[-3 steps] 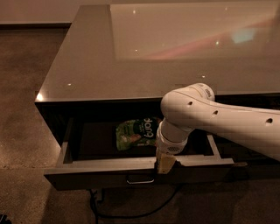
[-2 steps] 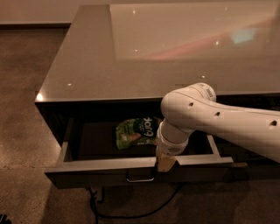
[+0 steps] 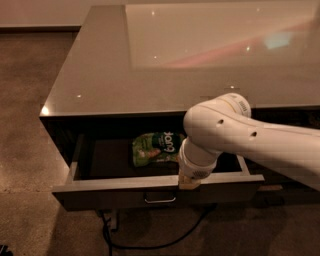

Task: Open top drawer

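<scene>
One top drawer (image 3: 110,184) stands pulled out under the counter (image 3: 120,75), one green packet (image 3: 155,148) inside, one handle (image 3: 160,199) on its front. One gripper (image 3: 189,183) sits at the front rim, mostly hidden by the arm (image 3: 260,145); its grip cannot be told.

Dim, warm lighting throughout. Low dark cabinet (image 3: 60,131) with glossy grey-beige top (image 3: 100,75). On the top: a pale rectangular reflection (image 3: 210,30), a reddish streak (image 3: 200,57), a bluish patch (image 3: 277,40) and scattered pinpoint glints. Speckled brown floor (image 3: 25,125) to the left and in front. Light wall (image 3: 40,10) at far top left, dark baseboard (image 3: 40,28) beneath. Black cable (image 3: 150,246) looping on the floor below the cabinet front. Gripper (image 3: 190,182) low at the cabinet front, right of centre.
</scene>
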`<state>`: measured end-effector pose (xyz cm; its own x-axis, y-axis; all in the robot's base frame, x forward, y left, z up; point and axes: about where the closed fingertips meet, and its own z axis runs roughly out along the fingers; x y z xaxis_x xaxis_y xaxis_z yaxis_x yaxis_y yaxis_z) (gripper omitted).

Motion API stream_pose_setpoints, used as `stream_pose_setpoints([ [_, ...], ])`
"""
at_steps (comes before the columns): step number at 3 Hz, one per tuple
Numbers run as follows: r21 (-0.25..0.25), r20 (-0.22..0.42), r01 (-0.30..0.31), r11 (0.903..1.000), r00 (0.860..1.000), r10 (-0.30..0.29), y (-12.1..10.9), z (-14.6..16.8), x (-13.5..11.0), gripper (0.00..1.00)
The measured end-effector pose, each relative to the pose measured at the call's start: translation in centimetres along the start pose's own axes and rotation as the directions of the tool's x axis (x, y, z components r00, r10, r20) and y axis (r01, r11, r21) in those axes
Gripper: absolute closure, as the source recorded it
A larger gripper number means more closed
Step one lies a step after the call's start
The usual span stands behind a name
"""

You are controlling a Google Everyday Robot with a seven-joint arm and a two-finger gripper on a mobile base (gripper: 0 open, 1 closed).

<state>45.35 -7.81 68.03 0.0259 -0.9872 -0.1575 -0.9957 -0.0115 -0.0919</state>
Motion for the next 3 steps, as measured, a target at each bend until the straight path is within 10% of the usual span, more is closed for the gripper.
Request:
stream_pose_setpoints([
  [1,0.029,-0.009,0.012,0.9995,1.000,-0.011,1.0,-2.0,-0.4,1.00],
  [3,0.047,-0.012,0.006,0.9989,1.000,-0.006,1.3,-3.7,-0.7,0.58],
])
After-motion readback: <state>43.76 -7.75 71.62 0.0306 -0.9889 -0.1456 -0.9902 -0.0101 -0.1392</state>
